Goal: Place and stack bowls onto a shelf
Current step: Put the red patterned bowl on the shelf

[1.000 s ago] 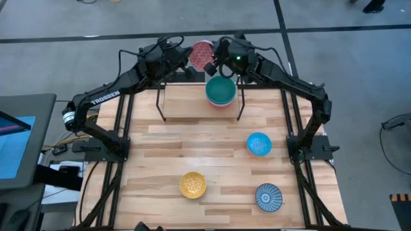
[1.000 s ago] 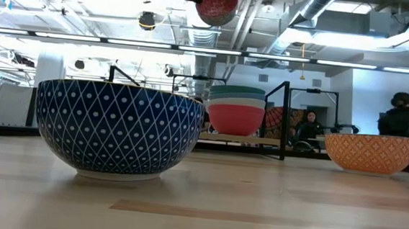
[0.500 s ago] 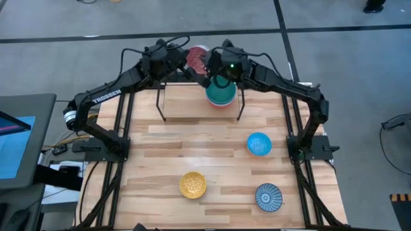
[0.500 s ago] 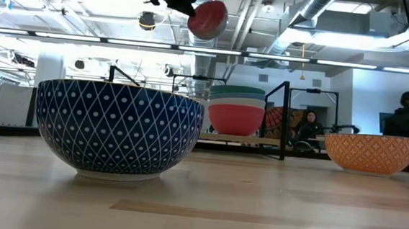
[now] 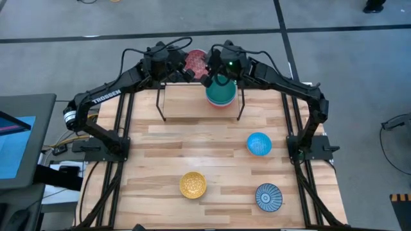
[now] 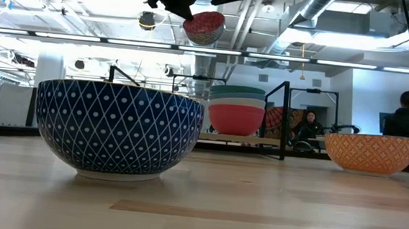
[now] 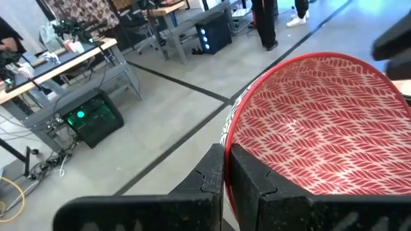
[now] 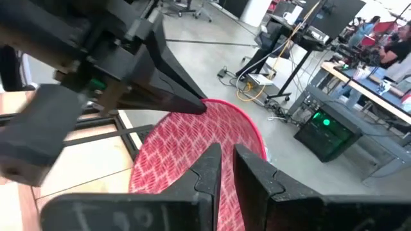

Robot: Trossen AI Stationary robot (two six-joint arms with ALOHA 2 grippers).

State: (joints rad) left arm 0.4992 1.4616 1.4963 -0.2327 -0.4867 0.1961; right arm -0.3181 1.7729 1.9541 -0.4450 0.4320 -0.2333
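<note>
A: Open workshop behind the rig, concrete floor, benches with equipment, a seated person (image 6: 309,126) far back. Wooden table (image 5: 192,144) underneath.

B: High view first. What do you log?

A: Shelf (image 5: 186,99) at the far edge of the table. 1 stack of bowls (image 5: 221,92), teal on top, at the shelf's right end. 3 bowls loose on the table: light blue bowl (image 5: 259,144), yellow bowl (image 5: 192,185), striped bowl (image 5: 268,196). Left gripper (image 5: 183,70) and right gripper (image 5: 209,69) meet above the shelf's back edge, the red patterned bowl (image 5: 196,59) between them.

B: Low view?

A: That bowl (image 6: 203,27) hangs high, tilted, up and to the left of the stack (image 6: 236,109). Both arms are dark shapes at the top.

B: Left wrist?

A: Left fingers (image 7: 253,183) pinched tight on the bowl's rim (image 7: 321,128).

B: Right wrist?

A: Right fingers (image 8: 253,173) nearly shut in front of the bowl, not gripping its rim (image 8: 192,154). Only the left gripper holds it.

B: Step?

A: Looks like a handover in mid-air. Direction I cannot tell. Next, I judge, 1 gripper must move clear, the other level the bowl, centre it over the stack and lower it in.
</note>
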